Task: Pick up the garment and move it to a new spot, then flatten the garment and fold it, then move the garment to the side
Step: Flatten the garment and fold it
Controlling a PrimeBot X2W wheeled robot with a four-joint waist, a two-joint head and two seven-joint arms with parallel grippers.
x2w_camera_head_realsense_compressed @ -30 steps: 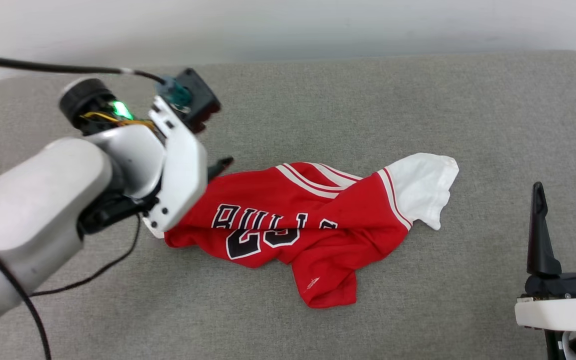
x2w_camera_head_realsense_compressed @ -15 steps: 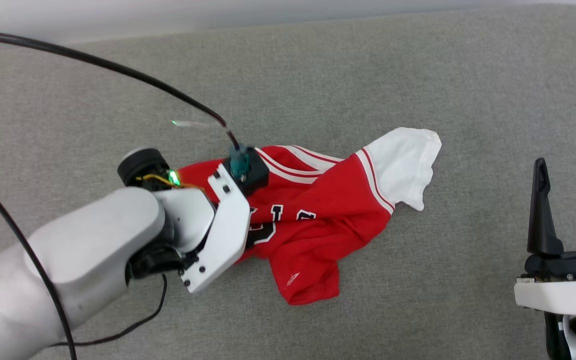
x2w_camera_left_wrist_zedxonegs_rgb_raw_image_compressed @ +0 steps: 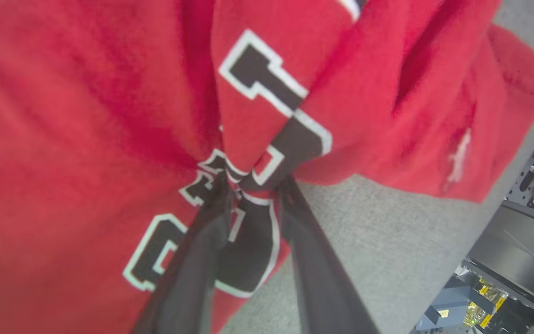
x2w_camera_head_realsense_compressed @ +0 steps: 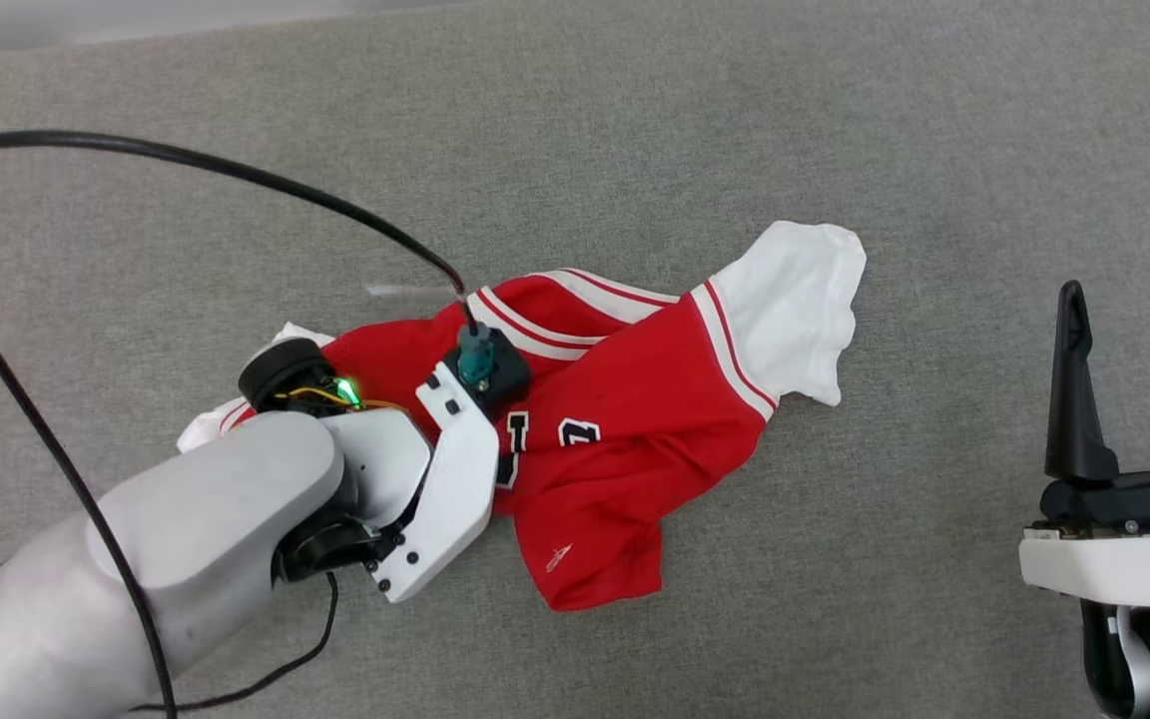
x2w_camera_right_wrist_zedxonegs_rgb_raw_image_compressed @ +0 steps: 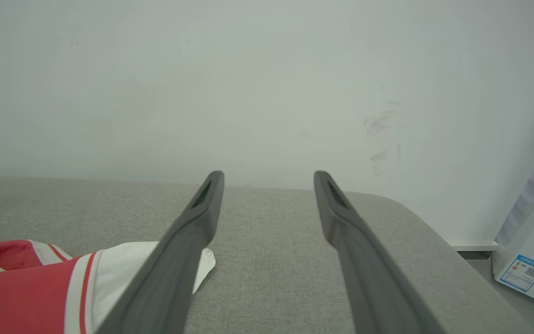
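The garment, a bright red jersey with black lettering and white sleeves, lies crumpled on the grey padded surface. My left arm reaches down onto its left half, and the wrist hides the fingers in the head view. In the left wrist view my left gripper pinches a puckered fold of the garment at the black lettering. My right gripper stands open at the right, well clear of the cloth. Between its fingers is nothing, with the garment's white sleeve beside the left finger.
A black cable loops from the left wrist over the surface's left part. A pale wall rises behind the surface's rounded far edge. Dark equipment stands below the surface's edge, and a white cabinet with a blue label at the far right.
The head camera has tilted down. My left arm has swung right over the garment and dropped onto it, and its jaws have narrowed around a fold. The right gripper has kept its place.
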